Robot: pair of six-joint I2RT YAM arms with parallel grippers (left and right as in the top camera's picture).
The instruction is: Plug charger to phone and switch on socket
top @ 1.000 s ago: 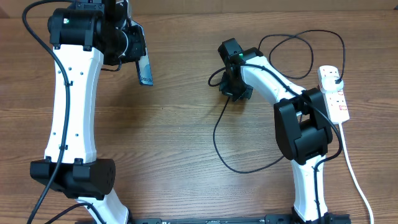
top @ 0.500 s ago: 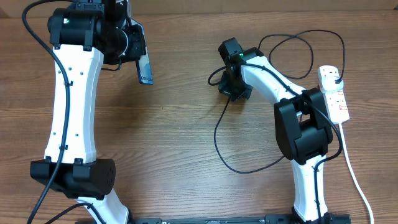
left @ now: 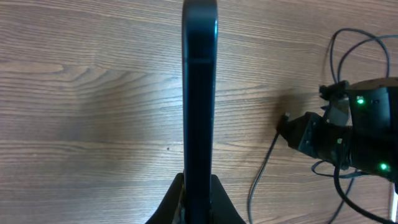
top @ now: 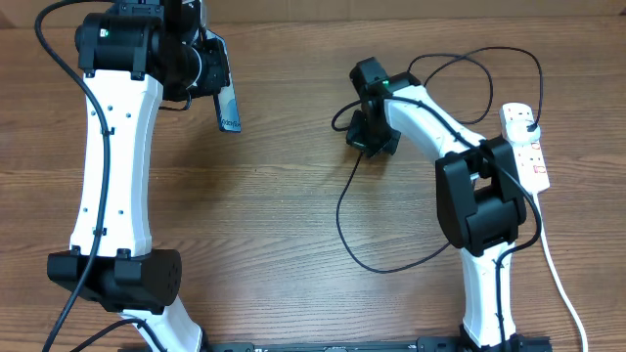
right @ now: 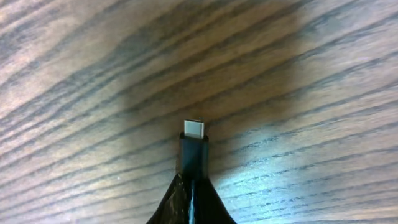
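Note:
My left gripper (top: 217, 90) is shut on the phone (top: 228, 110) and holds it on edge above the table at the back left; the left wrist view shows the phone's dark thin side (left: 199, 99) between my fingers (left: 199, 186). My right gripper (top: 364, 137) is shut on the charger's small plug tip (right: 193, 146), silver end pointing forward over the wood. The black cable (top: 342, 210) loops across the table to a black plug in the socket (top: 525, 145), a white power strip with red switches at the right edge.
The socket's thick white cord (top: 559, 284) runs down the right side toward the front. Cable loops (top: 479, 73) lie behind my right arm. Bare wooden table lies between the two arms.
My right gripper has shut on the plug tip. The left arm and phone have not moved.

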